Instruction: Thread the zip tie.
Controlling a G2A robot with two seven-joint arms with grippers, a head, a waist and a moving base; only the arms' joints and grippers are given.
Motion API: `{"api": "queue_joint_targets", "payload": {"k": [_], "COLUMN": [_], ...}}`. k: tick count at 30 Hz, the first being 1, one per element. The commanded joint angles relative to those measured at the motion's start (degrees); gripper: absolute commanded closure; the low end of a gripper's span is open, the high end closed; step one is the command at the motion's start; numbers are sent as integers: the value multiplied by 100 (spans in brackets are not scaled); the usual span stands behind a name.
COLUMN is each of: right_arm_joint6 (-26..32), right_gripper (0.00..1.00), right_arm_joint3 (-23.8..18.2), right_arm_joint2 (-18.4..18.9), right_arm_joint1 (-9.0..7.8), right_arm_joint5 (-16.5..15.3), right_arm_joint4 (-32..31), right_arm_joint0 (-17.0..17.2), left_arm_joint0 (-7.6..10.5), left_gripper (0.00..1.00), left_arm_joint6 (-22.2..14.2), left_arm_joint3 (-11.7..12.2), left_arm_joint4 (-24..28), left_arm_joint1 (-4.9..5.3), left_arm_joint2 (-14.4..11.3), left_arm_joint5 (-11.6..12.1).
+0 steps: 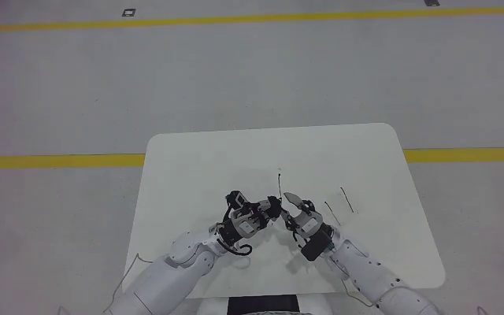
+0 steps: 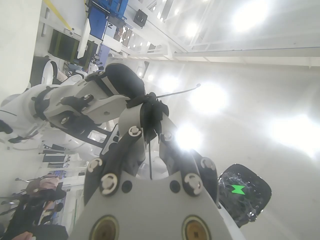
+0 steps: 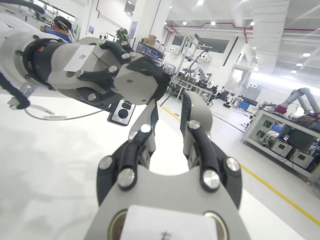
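Table (image 1: 205,173): both grippers are held above its near middle.
Left gripper (image 1: 266,211): placed left of centre, fingertips turned to the right.
Right gripper (image 1: 291,202): placed just right of the left gripper, close beside its fingertips.
Zip tie (image 1: 279,185): clamped in the left gripper, its free end stretched toward the far side.
Inner loose tie (image 1: 328,209): laid on the table, right of the right gripper.
Outer loose tie (image 1: 346,199): laid on the table, just right of the inner loose tie.

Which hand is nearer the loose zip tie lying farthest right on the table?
Right. The right hand is beside that zip tie; the left hand is beyond the right hand, farther off.
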State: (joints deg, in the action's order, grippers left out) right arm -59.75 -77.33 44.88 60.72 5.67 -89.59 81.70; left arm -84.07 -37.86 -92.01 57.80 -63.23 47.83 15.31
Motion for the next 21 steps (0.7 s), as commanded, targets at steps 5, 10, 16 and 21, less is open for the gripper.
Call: {"api": "queue_joint_targets", "payload": {"k": [5, 10, 16, 21], "right_arm_joint6": [-17, -26, -31, -1], "right_gripper": [81, 80, 84, 84], "right_arm_joint3": [5, 3, 21, 33], "right_arm_joint2": [51, 47, 33, 24], "right_arm_joint1": [45, 70, 86, 91], "right_arm_joint5": [-40, -47, -29, -20], "right_arm_joint4": [-36, -36, -36, -36], "right_arm_joint0": [7, 7, -3, -2], "left_arm_joint0": [0, 0, 0, 0], "left_gripper": [100, 100, 100, 100], "left_arm_joint6": [0, 0, 0, 0], "left_arm_joint3": [0, 0, 0, 0], "left_arm_joint4": [0, 0, 0, 0], "left_arm_joint1": [0, 0, 0, 0], "left_arm_joint2": [0, 0, 0, 0], "left_arm_joint5": [0, 0, 0, 0]}}
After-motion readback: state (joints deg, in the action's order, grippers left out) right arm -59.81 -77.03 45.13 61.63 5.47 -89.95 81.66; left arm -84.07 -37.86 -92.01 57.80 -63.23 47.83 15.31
